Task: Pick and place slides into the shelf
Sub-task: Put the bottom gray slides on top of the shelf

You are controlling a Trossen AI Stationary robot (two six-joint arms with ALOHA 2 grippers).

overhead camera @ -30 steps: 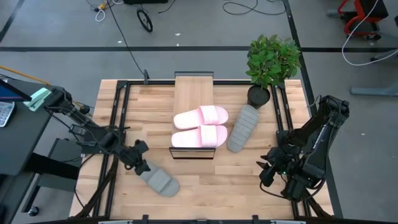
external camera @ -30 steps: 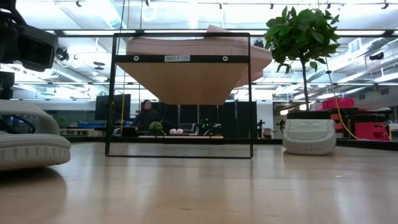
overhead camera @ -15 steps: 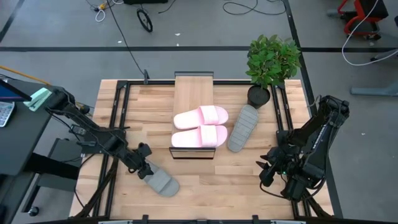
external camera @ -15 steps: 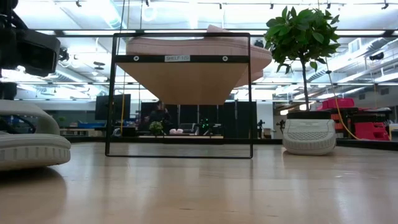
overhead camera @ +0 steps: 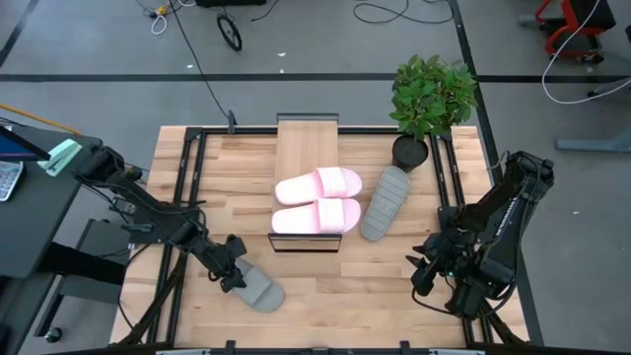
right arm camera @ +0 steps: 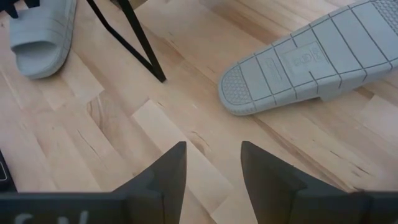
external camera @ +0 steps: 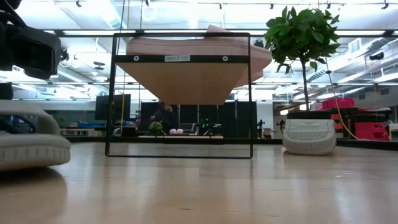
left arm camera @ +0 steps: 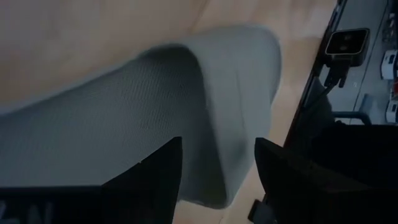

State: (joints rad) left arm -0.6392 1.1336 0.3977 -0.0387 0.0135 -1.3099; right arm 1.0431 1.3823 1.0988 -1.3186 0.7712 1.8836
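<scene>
Two pale pink slides [overhead camera: 317,185] [overhead camera: 315,218] lie side by side on the shelf's [overhead camera: 306,148] wood top. One grey slide [overhead camera: 385,203] lies sole up on the table right of the shelf. The other grey slide [overhead camera: 255,288] rests strap up near the table's front left. My left gripper [overhead camera: 234,272] is open right over its far end. In the left wrist view the slide [left arm camera: 143,112] fills the picture and its edge runs between the two fingers. My right gripper [overhead camera: 424,277] hangs open near the front right, with nothing between its fingers [right arm camera: 168,180]. My left gripper slants down from the table's left, its open fingers [left arm camera: 155,180] on either side of the grey slide's edge [left arm camera: 217,155]. Whether a finger touches the slide I cannot tell. The slide lies flat on the table.
A potted plant [overhead camera: 431,99] stands at the table's far right corner, next to the sole-up slide. Black rails [overhead camera: 187,187] run along the table's left and right sides. Bare wood lies under the shelf's thin frame [external camera: 115,93] and along the front middle.
My left gripper has moved toward the table's near edge and down, closing in on the grey slide at the front left. The slide has stayed where it was.
</scene>
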